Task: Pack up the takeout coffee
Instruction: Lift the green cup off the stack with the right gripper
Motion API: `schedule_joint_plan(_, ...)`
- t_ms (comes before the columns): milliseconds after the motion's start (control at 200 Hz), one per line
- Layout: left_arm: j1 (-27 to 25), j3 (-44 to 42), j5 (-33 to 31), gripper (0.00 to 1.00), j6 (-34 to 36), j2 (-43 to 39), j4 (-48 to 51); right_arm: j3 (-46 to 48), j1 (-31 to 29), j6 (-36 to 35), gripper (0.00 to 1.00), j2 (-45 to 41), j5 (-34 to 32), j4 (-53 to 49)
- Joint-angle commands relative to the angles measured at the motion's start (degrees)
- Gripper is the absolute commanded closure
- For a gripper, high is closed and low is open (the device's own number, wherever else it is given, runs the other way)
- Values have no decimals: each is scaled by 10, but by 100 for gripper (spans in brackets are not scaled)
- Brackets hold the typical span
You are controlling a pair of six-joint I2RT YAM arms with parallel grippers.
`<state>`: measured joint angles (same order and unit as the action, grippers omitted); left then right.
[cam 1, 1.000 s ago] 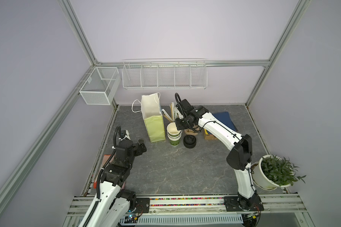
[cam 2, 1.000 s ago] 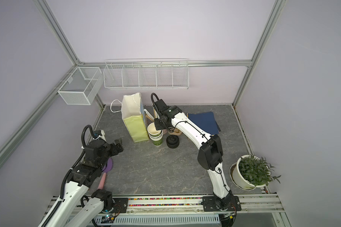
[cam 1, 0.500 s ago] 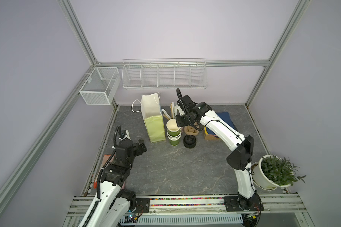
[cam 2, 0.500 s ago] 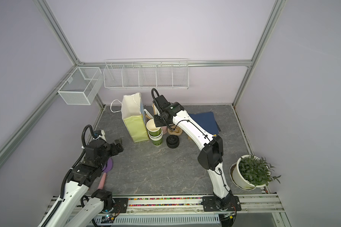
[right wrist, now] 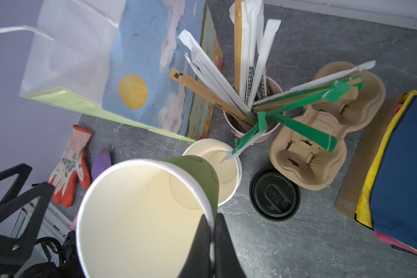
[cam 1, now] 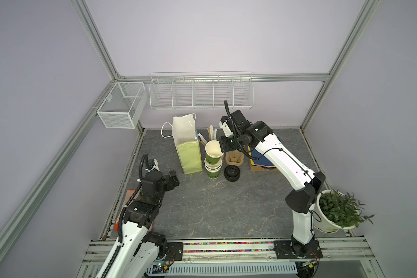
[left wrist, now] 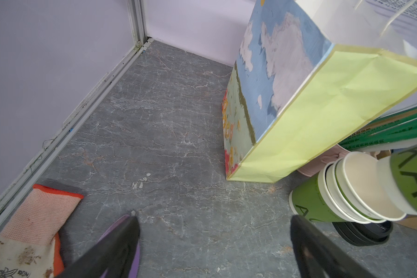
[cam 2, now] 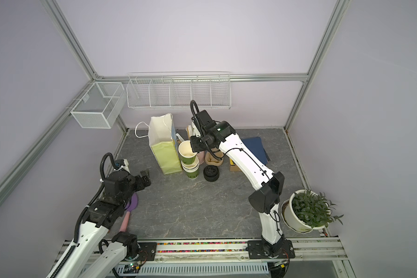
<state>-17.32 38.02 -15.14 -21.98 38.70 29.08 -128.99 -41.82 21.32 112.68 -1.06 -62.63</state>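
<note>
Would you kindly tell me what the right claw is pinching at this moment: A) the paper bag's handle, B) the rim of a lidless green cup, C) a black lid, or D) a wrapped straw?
B: in the right wrist view the right claw is shut on the rim of the lidless green cup, above the cup stack; the black lids lie untouched.

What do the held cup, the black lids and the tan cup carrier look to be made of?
Held cup: paper, apparently; matte green outside, cream inside, rolled white rim.
Black lids: likely plastic; smooth, slightly glossy, moulded sip tab.
Cup carrier: moulded pulp, it seems; rough, dull tan, rounded wells.
</note>
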Motion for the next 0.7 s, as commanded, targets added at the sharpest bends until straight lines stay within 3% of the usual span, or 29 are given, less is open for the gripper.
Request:
schedule_joint_plan(0, -3, 15, 1, 2, 6, 1, 13, -5, -4, -16, 93, -37, 10, -24)
schedule_joint_plan(255, -3, 16, 2, 2, 5, -7, 14, 93, -8, -29, 93, -153, -7, -19)
schedule_joint_plan(505, -3, 25, -13, 1, -9, -19, 27, 346, -5, -19, 93, -331, -65, 33)
schedule_joint_plan(695, -4, 54, 26, 1, -23, 12, 57, 524, 25, -2, 93, -437, -84, 73)
